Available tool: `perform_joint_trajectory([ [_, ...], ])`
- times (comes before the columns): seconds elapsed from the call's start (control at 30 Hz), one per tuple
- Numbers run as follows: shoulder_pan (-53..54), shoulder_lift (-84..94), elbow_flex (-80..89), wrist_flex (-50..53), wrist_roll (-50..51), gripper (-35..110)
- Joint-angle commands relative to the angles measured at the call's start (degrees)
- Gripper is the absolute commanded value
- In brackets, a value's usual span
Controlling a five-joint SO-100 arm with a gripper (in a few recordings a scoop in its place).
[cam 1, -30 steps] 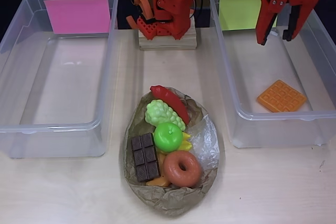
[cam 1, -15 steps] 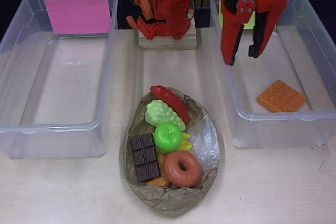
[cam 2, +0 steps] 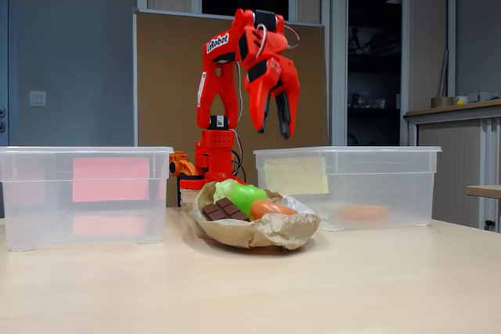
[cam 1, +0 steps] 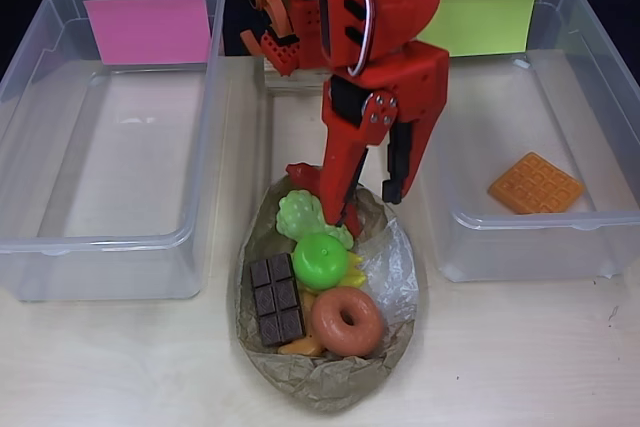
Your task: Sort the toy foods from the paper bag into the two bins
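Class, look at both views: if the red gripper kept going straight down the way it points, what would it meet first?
Probably the glossy red plastic chili at the crumpled brown paper bag's far end; the open gripper hangs well above it, so depth is uncertain.

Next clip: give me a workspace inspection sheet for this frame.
Surface: pale wood table, bare around the bins.
Job's things: paper bag holds chocolate bar, donut, green ball, grapes, chili; waffle in yellow-green-label bin; pink-label bin empty.
Clutter: nothing seen.
Grippers: gripper above bag, jaws open, empty.
Cables: wires on arm.
Surroundings: brown board, cabinet.
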Motion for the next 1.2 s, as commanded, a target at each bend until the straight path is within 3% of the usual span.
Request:
perform_joint_trajectory([
  [0.0, 0.4, -1.7, 2.5, -3.0, -0.1, 31],
  [0.47, 5.0, -6.2, 10.7, -12.3, -1.0, 38],
  [1.17, 3.3, -11.2, 16.1, -20.9, 1.8, 40],
])
